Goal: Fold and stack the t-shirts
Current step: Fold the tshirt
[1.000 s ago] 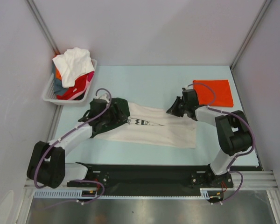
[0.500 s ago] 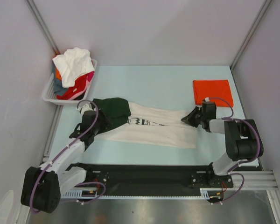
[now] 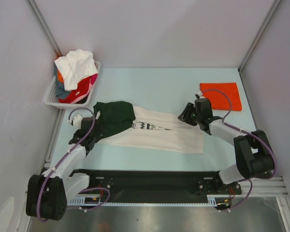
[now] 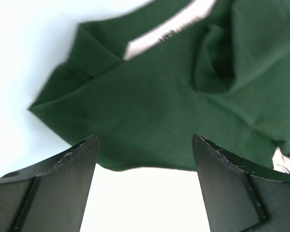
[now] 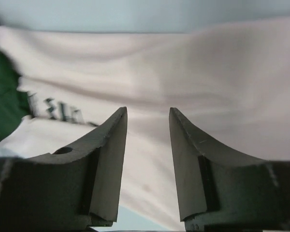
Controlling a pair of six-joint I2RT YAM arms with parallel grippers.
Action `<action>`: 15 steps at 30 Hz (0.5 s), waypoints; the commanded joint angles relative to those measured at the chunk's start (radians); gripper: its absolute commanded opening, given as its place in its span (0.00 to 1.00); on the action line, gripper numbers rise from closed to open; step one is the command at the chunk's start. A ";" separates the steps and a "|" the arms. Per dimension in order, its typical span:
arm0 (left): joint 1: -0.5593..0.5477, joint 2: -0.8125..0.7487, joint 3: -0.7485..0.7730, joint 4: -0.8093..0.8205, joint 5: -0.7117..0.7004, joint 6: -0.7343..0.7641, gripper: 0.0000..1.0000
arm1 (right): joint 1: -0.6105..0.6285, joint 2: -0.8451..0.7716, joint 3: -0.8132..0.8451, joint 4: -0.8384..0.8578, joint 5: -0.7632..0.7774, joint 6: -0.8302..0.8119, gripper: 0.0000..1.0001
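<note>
Positions revised. The left hand (image 4: 144, 140) has withdrawn left and nearer, off the dark green shoulders (image 3: 115, 115) of the cream t-shirt (image 3: 169, 134), where it lay a second ago. It is now just beside the cloth's left end with its fingers apart, and the green part is uncovered. The right hand (image 5: 147, 111) swung right half a second ago, then returned left over the shirt's far right edge, fingers apart.

top: overhead, far, looking down | wrists: close, low | shared: cream t-shirt (image 3: 169, 136)
</note>
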 commanded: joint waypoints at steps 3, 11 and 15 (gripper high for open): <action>0.070 -0.006 0.045 0.016 0.015 -0.007 0.84 | 0.133 0.118 0.238 0.089 -0.103 -0.021 0.46; 0.081 0.082 0.166 0.094 0.078 0.033 0.84 | 0.255 0.487 0.588 0.188 -0.343 0.082 0.51; 0.089 0.162 0.228 0.122 0.098 0.045 0.82 | 0.287 0.677 0.764 0.165 -0.410 0.110 0.57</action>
